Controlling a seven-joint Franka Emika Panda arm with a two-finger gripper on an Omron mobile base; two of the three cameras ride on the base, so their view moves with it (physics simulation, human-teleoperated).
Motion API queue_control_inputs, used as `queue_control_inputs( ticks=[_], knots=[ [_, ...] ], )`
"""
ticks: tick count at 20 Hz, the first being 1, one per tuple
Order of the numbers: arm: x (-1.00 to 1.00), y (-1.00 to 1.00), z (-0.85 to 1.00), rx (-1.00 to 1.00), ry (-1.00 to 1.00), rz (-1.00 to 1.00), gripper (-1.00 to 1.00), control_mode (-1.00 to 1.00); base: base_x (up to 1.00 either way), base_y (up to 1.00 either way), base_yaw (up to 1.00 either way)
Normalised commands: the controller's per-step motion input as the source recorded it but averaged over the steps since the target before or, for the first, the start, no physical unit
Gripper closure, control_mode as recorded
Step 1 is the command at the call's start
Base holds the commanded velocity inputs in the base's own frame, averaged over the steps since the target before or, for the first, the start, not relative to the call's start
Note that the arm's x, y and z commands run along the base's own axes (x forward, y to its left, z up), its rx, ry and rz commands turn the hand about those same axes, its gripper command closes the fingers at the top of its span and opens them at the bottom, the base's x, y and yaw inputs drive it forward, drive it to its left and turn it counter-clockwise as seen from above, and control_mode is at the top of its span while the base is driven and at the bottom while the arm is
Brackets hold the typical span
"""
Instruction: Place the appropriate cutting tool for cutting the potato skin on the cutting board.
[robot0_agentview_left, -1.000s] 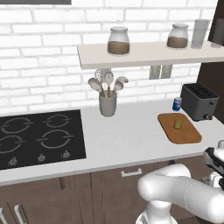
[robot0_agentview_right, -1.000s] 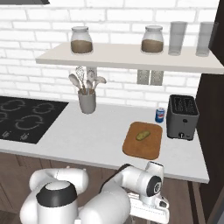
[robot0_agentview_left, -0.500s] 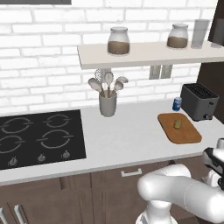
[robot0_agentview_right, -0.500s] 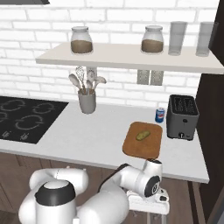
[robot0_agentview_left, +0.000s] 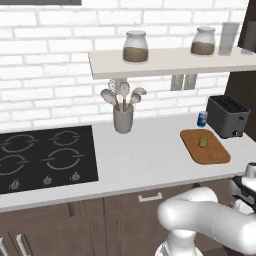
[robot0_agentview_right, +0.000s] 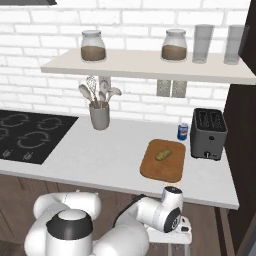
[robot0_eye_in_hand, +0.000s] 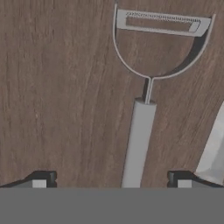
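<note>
A grey Y-shaped peeler (robot0_eye_in_hand: 139, 131) lies on a dark brown wooden surface, its blade at the top of the hand view and its long handle running down between my fingertips. My gripper (robot0_eye_in_hand: 111, 183) is open, one fingertip (robot0_eye_in_hand: 39, 183) to the left of the handle and the other to the right, both apart from it. On the counter, the orange-brown cutting board (robot0_agentview_left: 212, 152) (robot0_agentview_right: 152, 167) lies left of the toaster, with the small olive-yellow potato (robot0_agentview_left: 203, 142) (robot0_agentview_right: 163, 154) on it. My hand hangs below the counter's front edge (robot0_agentview_right: 172, 235).
A dark toaster (robot0_agentview_right: 208, 133) and a blue can (robot0_agentview_right: 183, 131) stand by the board. A utensil holder (robot0_agentview_left: 123, 119) sits mid-counter and a black hob (robot0_agentview_left: 45, 157) at the left. A shelf above carries jars. A pale grey object (robot0_eye_in_hand: 214, 151) lies right of the peeler.
My wrist has shifted slightly below the counter edge. Nothing on the counter has moved.
</note>
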Motion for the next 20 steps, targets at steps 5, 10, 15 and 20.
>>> queue_control_inputs(
  ticks=[5,10,15,20],
  knots=[
    [0.14,-0.20,-0.21,0.00,-0.01,0.01,-1.00,-1.00,0.00,0.00,0.00],
    [0.09,-0.27,-0.21,0.02,-0.01,0.01,-1.00,-1.00,0.00,0.00,0.00],
    [0.25,0.00,-0.28,0.01,0.00,0.02,-1.00,-1.00,0.00,0.00,0.00],
    [0.16,0.02,-0.28,0.00,0.00,0.03,1.00,-1.00,0.00,0.00,0.00]
  ],
)
